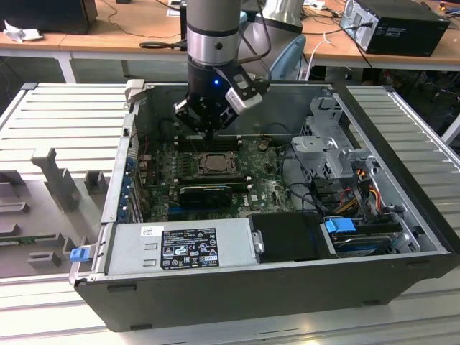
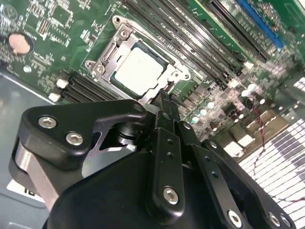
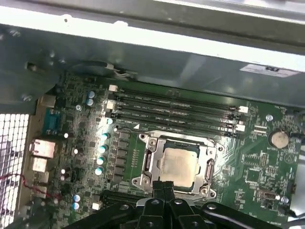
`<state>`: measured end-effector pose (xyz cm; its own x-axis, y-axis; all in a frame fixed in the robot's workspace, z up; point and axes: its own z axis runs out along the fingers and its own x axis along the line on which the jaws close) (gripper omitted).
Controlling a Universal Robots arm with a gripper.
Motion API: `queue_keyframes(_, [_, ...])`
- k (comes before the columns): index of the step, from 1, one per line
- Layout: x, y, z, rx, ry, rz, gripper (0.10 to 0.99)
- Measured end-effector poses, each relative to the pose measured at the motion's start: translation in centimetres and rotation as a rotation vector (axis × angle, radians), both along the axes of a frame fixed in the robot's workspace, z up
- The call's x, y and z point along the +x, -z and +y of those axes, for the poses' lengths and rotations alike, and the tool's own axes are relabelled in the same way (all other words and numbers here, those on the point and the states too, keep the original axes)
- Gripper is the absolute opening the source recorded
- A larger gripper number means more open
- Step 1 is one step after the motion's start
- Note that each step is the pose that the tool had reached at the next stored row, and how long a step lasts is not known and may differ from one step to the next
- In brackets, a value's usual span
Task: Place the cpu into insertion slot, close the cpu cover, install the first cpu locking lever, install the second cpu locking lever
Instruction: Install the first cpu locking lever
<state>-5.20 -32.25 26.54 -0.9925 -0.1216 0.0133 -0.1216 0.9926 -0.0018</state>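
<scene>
The black two-fingered gripper (image 3: 164,186) hovers at the edge of the square, silver-rimmed insertion slot (image 1: 198,166) on the green motherboard (image 3: 257,157). Its fingers are pressed together and hold nothing. The small square cpu with a flat silvery-grey top (image 3: 179,165) lies seated in the slot. The thin silver windowed cpu cover (image 3: 147,164) appears to be folded down flat around the cpu.

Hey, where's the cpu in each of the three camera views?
Exterior view: the cpu sits mid-motherboard, just under the gripper.
Second wrist view: the cpu lies just past the gripper.
First wrist view: the cpu lies just past the gripper.
Shared landmark: the cpu cover framing it.
</scene>
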Motion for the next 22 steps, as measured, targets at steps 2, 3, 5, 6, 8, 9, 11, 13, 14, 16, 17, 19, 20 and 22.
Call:
queue_keyframes(2, [0.0,0.08,0.0,0.0,0.059,0.0001,0.106])
queue_keyframes(3, [0.01,0.1,0.0,0.008,0.076,0.0003,0.106])
queue_keyframes(5, [-0.24,0.11,0.0,0.051,0.085,0.0019,0.106])
queue_keyframes(6, [-0.55,0.11,0.0,0.057,0.085,0.0022,0.106])
queue_keyframes(8, [-1.54,0.16,0.05,0.058,0.085,0.0019,0.106])
queue_keyframes(9, [-2.37,0.22,0.15,0.06,0.085,0.0019,0.106])
queue_keyframes(11, [-3.06,0.26,0.26,0.061,0.086,0.002,0.106])
queue_keyframes(13, [-4.03,0.34,0.47,0.062,0.086,0.002,0.106])
queue_keyframes(14, [-4.35,0.36,0.6,0.061,0.086,0.0021,0.106])
queue_keyframes(16, [-5.07,0.4,1.01,0.062,0.086,0.002,0.106])
queue_keyframes(17, [-5.34,0.42,1.19,0.062,0.086,0.002,0.106])
queue_keyframes(19, [-6.06,0.48,1.7,0.062,0.086,0.002,0.106])
queue_keyframes(20, [-6.1,0.54,2.01,0.062,0.086,0.002,0.106])
queue_keyframes(22, [-6.09,0.63,2.45,0.061,0.086,0.002,0.106])
